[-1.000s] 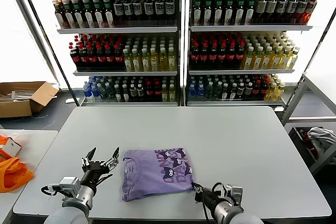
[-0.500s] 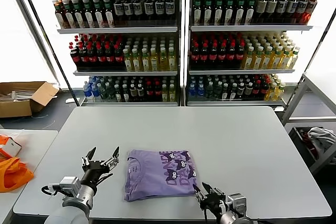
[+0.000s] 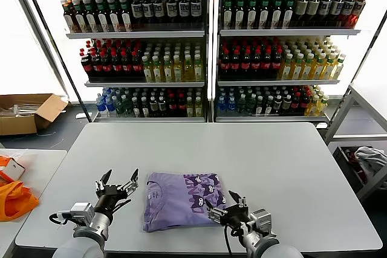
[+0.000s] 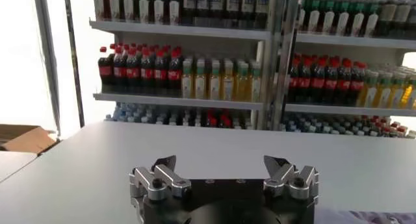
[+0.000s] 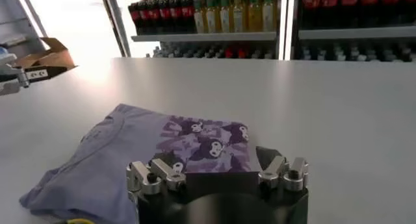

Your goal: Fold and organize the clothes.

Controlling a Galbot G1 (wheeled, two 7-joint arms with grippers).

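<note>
Folded T-shirt (image 3: 181, 200) lying flat at lower centre of frame, near front edge of worktop (image 3: 284, 167). Left hand (image 3: 115, 187) at lower left, fingers spread open, just beside shirt's left edge, not touching. Right hand (image 3: 221, 208) at shirt's lower right corner, jaws open, gripping nothing. Bare worktop stretching behind and to right of shirt.
</note>
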